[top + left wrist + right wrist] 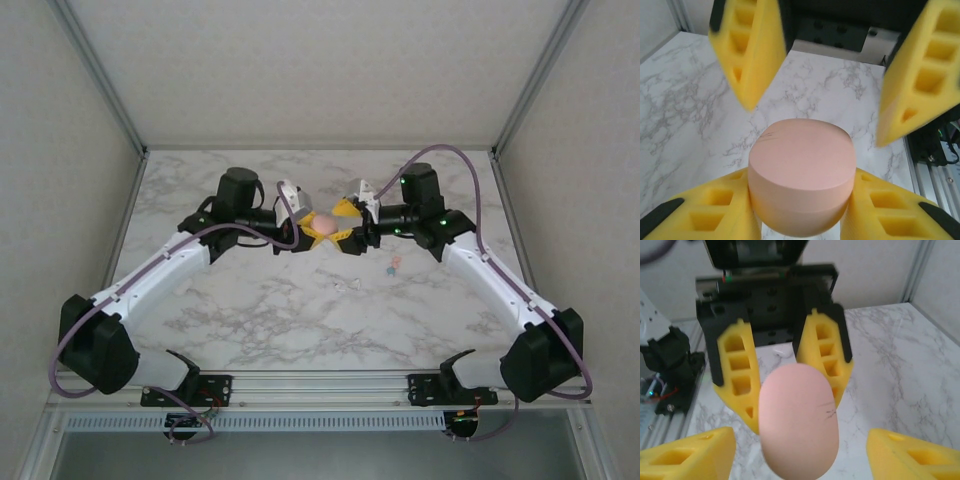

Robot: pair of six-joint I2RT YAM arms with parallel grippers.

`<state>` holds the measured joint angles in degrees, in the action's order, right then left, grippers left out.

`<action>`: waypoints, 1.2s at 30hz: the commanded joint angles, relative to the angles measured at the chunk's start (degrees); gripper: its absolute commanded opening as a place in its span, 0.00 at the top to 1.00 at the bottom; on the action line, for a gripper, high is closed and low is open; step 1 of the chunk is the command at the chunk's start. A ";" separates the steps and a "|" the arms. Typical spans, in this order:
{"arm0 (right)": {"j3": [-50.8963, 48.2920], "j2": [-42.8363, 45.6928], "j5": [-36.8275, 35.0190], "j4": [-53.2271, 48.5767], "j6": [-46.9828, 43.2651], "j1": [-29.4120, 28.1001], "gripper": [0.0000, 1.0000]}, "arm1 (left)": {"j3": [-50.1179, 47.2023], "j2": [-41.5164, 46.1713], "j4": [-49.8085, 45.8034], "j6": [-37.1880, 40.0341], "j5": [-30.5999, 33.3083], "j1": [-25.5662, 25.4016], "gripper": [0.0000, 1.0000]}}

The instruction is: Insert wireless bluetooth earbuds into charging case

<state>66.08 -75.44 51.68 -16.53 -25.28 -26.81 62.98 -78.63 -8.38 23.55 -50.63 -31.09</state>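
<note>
The charging case (801, 172) is a pink pebble with its lid closed, held above the table. My left gripper (801, 176) is shut on it, one yellow finger pressed to each side. My right gripper (801, 434) faces it, open, its fingers (747, 60) spread wide on either side of the case (797, 422) without touching it. In the top view both grippers meet at mid-table around the case (325, 222), the left gripper (314, 230) opposite the right gripper (342, 228). Tiny pink and teal earbuds (393, 265) lie on the marble to the right, with white ones (350, 285) nearer the front.
The marble table (250, 310) is enclosed by white walls and aluminium frame posts (512, 110). A small white piece (781, 351) lies on the table below the left gripper. Purple cables run along both arms.
</note>
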 commanded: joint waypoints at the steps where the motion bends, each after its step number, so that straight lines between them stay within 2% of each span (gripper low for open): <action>1: 0.33 2.36 3.21 -1.69 8.41 0.84 0.24 | -5.15 2.75 18.79 -12.28 2.48 -0.37 0.84; 5: 1.28 4.12 2.09 -3.13 15.73 1.58 0.22 | -10.06 3.48 32.14 -20.25 5.98 -0.45 0.85; 10: 2.19 4.50 -4.57 -6.06 18.39 1.58 0.22 | -11.65 2.66 39.24 -25.42 5.75 -0.77 0.86; 15: 4.56 2.68 -8.47 -7.18 21.42 1.58 0.24 | -10.77 1.99 37.81 -25.21 4.29 -1.47 0.86; 30: 7.66 -1.12 -10.43 -7.01 22.46 1.50 0.28 | -8.95 1.77 34.81 -23.17 2.94 -2.13 0.86; 36: 7.98 -1.47 -12.80 -3.27 27.24 1.58 0.30 | -8.06 2.58 29.02 -19.19 0.83 -2.38 0.86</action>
<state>71.92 -76.09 42.19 -22.92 -1.23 -25.47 52.71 -77.14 23.09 1.56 -45.89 -32.53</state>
